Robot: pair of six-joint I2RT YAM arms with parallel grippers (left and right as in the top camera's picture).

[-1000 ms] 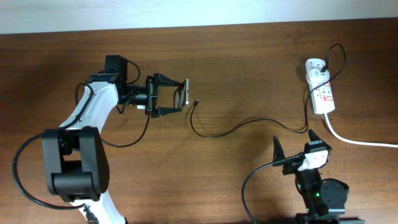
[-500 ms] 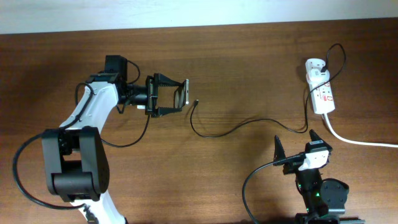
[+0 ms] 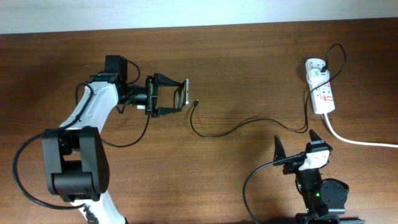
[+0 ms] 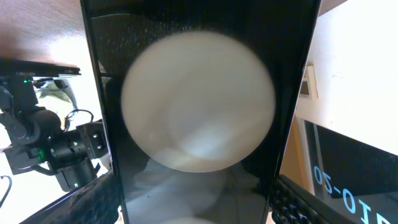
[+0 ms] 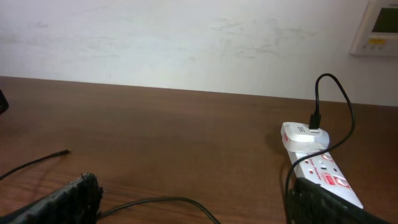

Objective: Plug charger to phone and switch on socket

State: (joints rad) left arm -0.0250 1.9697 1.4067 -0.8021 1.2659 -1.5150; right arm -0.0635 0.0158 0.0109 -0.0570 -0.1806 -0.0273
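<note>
My left gripper (image 3: 176, 94) is shut on the phone (image 3: 181, 93) and holds it on edge above the table, left of centre. In the left wrist view the phone (image 4: 199, 112) fills the space between the fingers (image 4: 196, 208), with a white round blob on its dark face. The charger (image 3: 231, 127) lies on the table; its plug tip (image 3: 196, 102) is just right of the phone and apart from it. The cable runs right to the adapter on the socket (image 3: 323, 93). My right gripper (image 3: 295, 142) is open and empty, near the front edge. The right wrist view shows the socket (image 5: 320, 168), the charger (image 5: 168, 200) and the open fingers (image 5: 196, 214).
The socket's thick white cord (image 3: 354, 140) runs off the right edge. A thicker black robot cable (image 3: 134, 140) loops beside the left arm. A pale wall (image 5: 186, 43) stands behind the table's far edge.
</note>
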